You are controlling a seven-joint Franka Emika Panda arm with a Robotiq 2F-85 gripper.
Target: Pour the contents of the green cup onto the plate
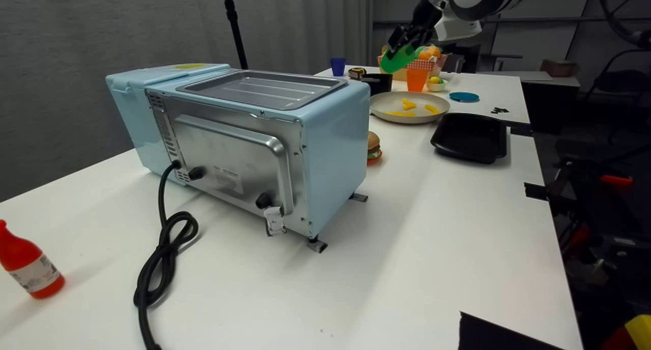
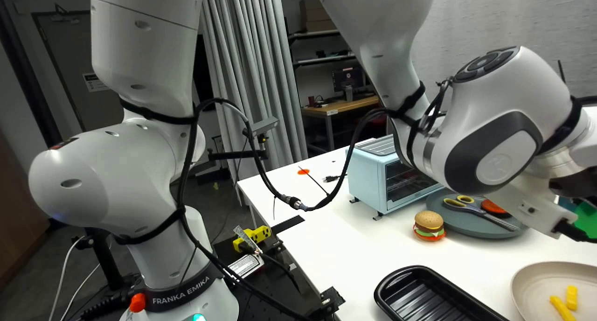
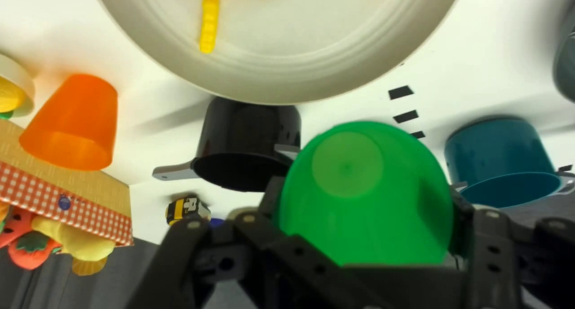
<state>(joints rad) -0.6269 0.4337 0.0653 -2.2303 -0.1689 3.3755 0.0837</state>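
While the gripper (image 3: 366,205) clasps the tilted green cup (image 1: 396,60) aloft, the plate (image 3: 287,81) lies lower down with yellow pieces (image 3: 209,26) on it, so any pouring likely hinges on whether the cup's hidden mouth overhangs that plate.

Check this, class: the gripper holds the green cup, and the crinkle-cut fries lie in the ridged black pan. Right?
No, wrong place: the wrist view shows the crinkle-cut fries on the cream plate. The gripper does hold the green cup.

A white table (image 1: 432,238) holds a blue oven (image 1: 264,146), a red bottle (image 1: 30,266), a plate (image 3: 287,39), a burger (image 2: 429,226) and maybe a tape measure (image 3: 187,208).
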